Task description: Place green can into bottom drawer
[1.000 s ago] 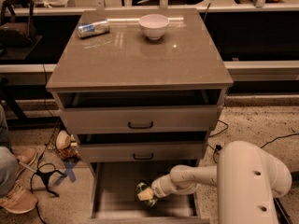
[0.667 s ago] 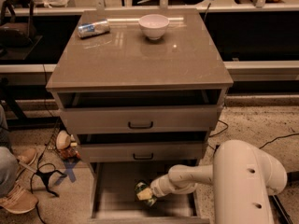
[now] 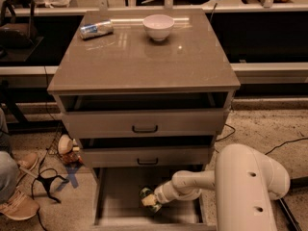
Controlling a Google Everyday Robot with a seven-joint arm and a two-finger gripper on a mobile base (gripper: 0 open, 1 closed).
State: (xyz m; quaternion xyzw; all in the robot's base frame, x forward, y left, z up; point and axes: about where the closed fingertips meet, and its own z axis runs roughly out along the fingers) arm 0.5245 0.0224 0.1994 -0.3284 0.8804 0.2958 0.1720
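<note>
The bottom drawer [image 3: 120, 197] of the grey-brown cabinet [image 3: 144, 61] stands pulled out, its flat floor showing between low side walls. The robot's white arm [image 3: 192, 182] reaches in from the right over the drawer's right side, and the gripper [image 3: 150, 199] sits low inside the drawer, near the middle of the floor and just in front of the middle drawer [image 3: 144, 156]. The green can [image 3: 146, 193] lies right at the gripper's tip, on its left and far side and touching it, well within the drawer's walls. Whether the gripper is clamped on the can or has let it go cannot be told, nor whether the can rests on the floor or hangs just above it. The middle drawer and the top drawer [image 3: 144, 121] above it each stand closed, with black handles. On the cabinet top a white bowl [image 3: 158, 27] stands near the back edge, and a silver-and-blue can [image 3: 96, 29] lies on its side to its left, apart from it.
</note>
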